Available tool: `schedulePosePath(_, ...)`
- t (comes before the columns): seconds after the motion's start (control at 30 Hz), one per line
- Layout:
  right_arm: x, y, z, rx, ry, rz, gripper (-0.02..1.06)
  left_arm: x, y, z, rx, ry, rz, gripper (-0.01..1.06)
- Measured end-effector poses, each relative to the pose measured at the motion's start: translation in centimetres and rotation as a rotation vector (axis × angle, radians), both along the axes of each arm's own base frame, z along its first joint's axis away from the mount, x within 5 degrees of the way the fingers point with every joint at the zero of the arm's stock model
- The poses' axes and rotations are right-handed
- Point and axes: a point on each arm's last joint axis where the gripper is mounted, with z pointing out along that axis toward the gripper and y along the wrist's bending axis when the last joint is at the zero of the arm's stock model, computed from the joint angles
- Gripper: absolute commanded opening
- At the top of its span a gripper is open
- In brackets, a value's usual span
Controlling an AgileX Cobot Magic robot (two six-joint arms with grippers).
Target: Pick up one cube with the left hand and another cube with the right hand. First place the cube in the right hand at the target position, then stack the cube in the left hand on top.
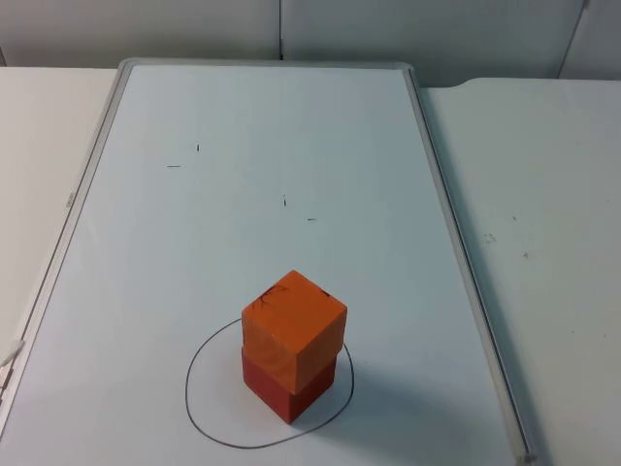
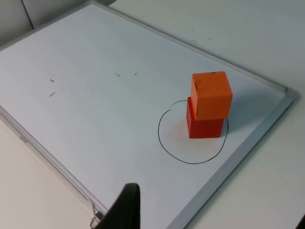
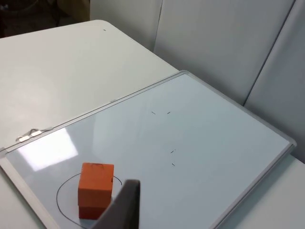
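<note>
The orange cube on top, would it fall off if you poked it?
Probably it would slide or tip: the orange cube sits slightly offset on the red cube, nearly square to it. Its flat faces suggest it wouldn't roll far. It looks solid and stiff, likely light.

left gripper point(image 2: 125, 210) raised, right gripper point(image 3: 121, 207) raised, each showing one dark fingertip
</note>
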Motion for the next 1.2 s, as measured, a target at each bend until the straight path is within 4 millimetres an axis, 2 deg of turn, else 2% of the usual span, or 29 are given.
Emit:
schedulePosePath(0.37,-0.6,0.0,-0.3,-0.007,0.031,0.054,1.01,0.0,0.0,0.0,0.0,0.0,0.0,1.05)
schedulePosePath(0.47,-1.3,-0.6,-2.1,-0.011,0.065,0.064,1.01,0.0,0.0,0.0,0.0,0.0,0.0,1.05)
schedulePosePath(0.5,-1.3,-0.6,-2.1,-0.011,0.065,0.064,1.01,0.0,0.0,0.0,0.0,0.0,0.0,1.05)
schedulePosePath(0.63,-2.3,-1.8,-5.8,0.015,0.132,0.037,1.01,0.0,0.0,0.0,0.0,0.0,0.0,1.05)
schedulePosePath(0.67,-2.3,-1.8,-5.8,0.015,0.132,0.037,1.01,0.0,0.0,0.0,0.0,0.0,0.0,1.05)
schedulePosePath(0.93,-5.4,-5.8,-7.8,0.108,0.142,0.012,1.01,0.0,0.0,0.0,0.0,0.0,0.0,1.05)
schedulePosePath(1.07,-5.8,-6.4,-8.5,0.078,0.176,0.003,1.01,0.0,0.0,0.0,0.0,0.0,0.0,1.05)
schedulePosePath(1.2,-5.7,-5.8,-9.6,0.037,0.201,0.028,1.01,0.0,0.0,0.0,0.002,-0.002,0.002,1.05)
